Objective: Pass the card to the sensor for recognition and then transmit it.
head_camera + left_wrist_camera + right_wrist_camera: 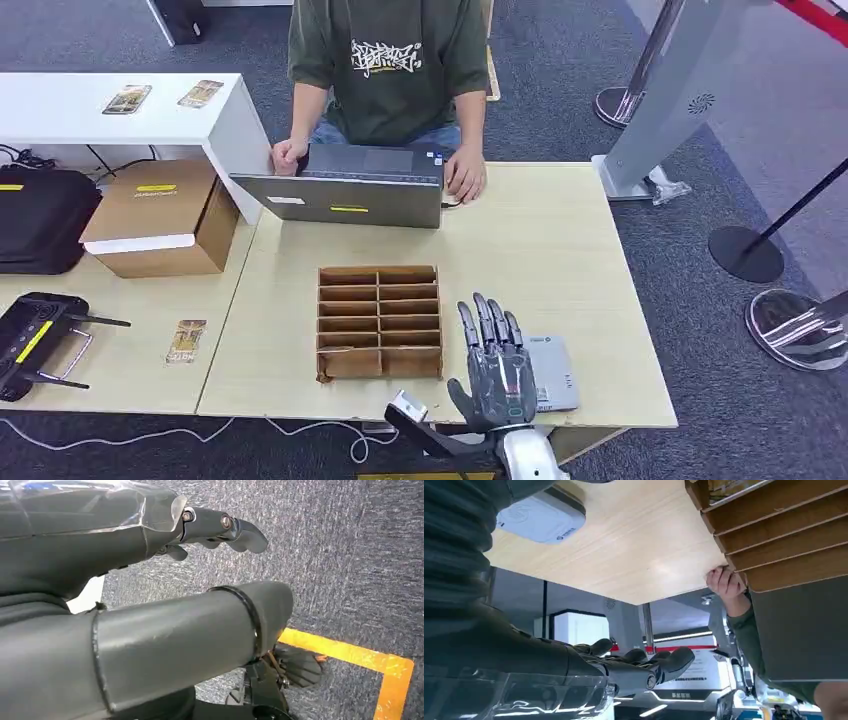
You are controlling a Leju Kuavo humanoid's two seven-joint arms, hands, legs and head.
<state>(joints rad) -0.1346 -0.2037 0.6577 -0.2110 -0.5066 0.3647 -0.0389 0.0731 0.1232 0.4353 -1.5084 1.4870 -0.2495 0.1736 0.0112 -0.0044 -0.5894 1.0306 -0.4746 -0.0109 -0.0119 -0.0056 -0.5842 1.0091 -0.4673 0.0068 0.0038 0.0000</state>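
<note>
Wooden table (560, 240) in a room with grey carpet, and a person sitting at the far side.

On the table, the right hand (495, 365) is held up flat, fingers spread and holding nothing. It hovers over the grey sensor (553, 372), just beside the brown slotted box (379, 321). One card (186, 340) lies well apart on the next table to the left. The left hand (220, 527) hangs over the carpet, fingers loosely curled, holding nothing. A laptop (345, 187) stands before the person.

The room was bright and even, with soft shadows on the table (560, 230). Up close, my left hand (215, 530) looked sharp, and its clear cover shone.
</note>
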